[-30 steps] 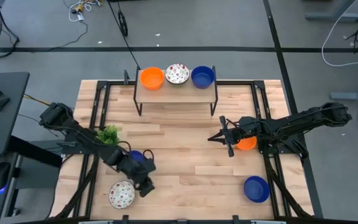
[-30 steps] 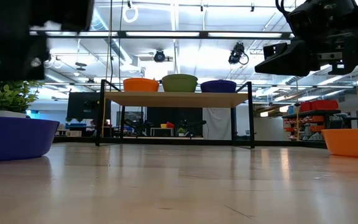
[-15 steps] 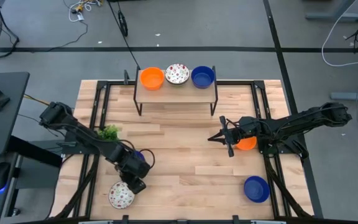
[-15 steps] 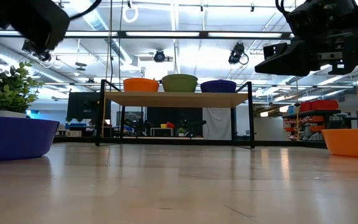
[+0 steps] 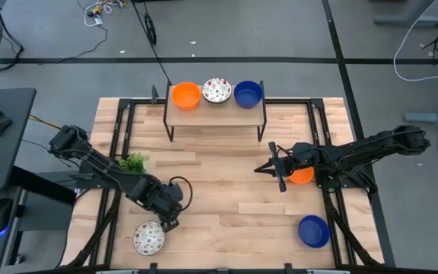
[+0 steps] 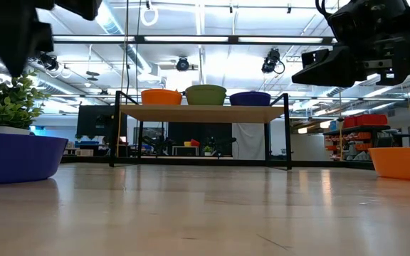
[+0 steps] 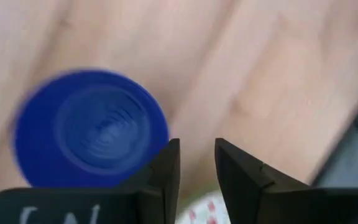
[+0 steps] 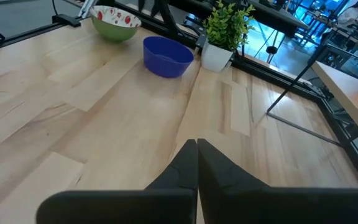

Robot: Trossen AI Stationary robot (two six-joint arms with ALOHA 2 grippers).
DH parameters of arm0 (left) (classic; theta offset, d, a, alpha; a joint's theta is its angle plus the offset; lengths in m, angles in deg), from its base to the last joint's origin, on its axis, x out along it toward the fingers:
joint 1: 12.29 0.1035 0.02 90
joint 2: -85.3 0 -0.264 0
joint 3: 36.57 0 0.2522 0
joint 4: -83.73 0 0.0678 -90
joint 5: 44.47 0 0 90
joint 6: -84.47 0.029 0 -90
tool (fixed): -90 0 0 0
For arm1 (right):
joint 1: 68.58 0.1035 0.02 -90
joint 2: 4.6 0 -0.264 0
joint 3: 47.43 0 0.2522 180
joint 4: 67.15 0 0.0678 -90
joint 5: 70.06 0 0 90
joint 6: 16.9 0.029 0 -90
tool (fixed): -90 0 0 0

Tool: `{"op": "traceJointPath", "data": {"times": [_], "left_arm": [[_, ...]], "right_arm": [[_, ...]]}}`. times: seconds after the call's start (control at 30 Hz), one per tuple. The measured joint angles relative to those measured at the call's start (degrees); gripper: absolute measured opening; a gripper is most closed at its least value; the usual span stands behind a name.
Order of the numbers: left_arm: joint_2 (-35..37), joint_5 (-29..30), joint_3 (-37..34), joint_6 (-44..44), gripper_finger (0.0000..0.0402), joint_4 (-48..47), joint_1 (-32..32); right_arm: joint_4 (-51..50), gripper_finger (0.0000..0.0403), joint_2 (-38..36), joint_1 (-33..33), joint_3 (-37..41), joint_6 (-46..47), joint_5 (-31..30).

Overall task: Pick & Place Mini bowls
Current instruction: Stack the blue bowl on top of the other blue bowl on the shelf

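Observation:
My left gripper [image 7: 196,163] hangs over the table's near left part, pointing steeply down, its fingers a narrow gap apart with nothing between them. A blue mini bowl [image 7: 89,127] stands on the wood just beside it, and a speckled bowl [image 5: 148,238] sits toward the near edge. My right gripper [image 8: 196,149] is shut and held still at mid-right, next to an orange bowl [image 5: 303,176]. Another blue bowl [image 5: 313,230] rests at the near right. An orange [image 5: 185,95], a speckled [image 5: 217,90] and a blue bowl [image 5: 248,93] stand on the small shelf [image 5: 215,108].
A small green plant in a white pot [image 5: 133,163] stands just beyond my left arm. The shelf's dark legs [image 6: 118,128] stand on the far middle of the table. Bare wood [image 5: 226,190] lies between the two arms.
My left gripper has risen a little above the table and tipped to point more steeply down, shifting slightly toward the table's left, near the speckled bowl. No bowl has moved.

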Motion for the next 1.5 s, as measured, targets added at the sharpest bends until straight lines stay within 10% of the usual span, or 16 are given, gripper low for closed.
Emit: {"op": "traceJointPath", "data": {"times": [0.53,1.5], "left_arm": [[-6.21,2.94,-0.07,4.34,0.0242,-2.38,-2.05],[-12.74,11.42,-0.07,9.00,0.0049,-2.24,-1.51]], "right_arm": [[-0.48,0.0002,0.00,0.00,0.00,0.17,0.00],[-0.44,0.0002,0.00,0.00,0.00,0.17,0.00]]}}
